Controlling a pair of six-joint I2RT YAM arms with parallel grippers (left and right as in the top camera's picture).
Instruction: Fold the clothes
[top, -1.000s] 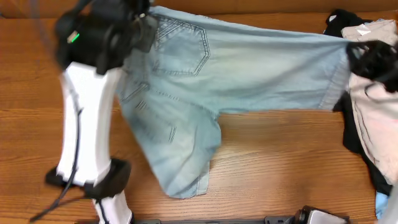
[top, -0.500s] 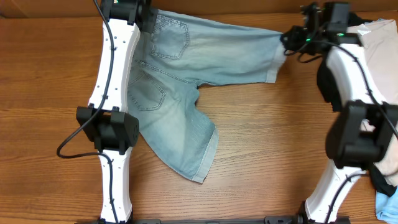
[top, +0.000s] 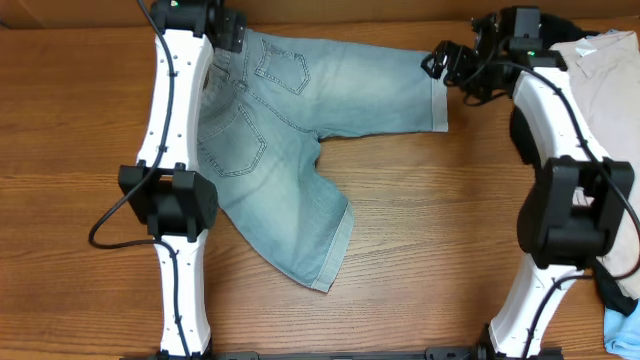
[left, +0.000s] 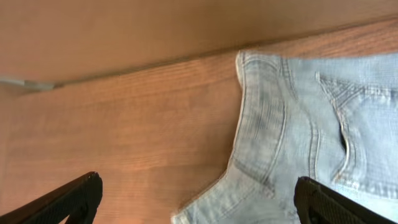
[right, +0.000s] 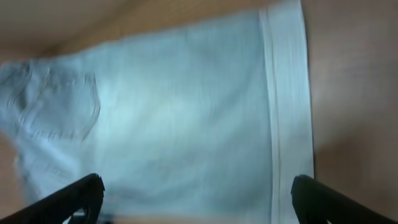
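Denim shorts, one pair, flat

Faded denim shorts: pale light blue, whiter wash down the legs, darker stitching outlining the back pockets.
Wooden table: warm reddish-brown with streaky horizontal grain.
Two robot arms: white links, black joints and cables.
Soft cloth heap at the right edge: plain pale beige.
Crumpled garment beside it: black.
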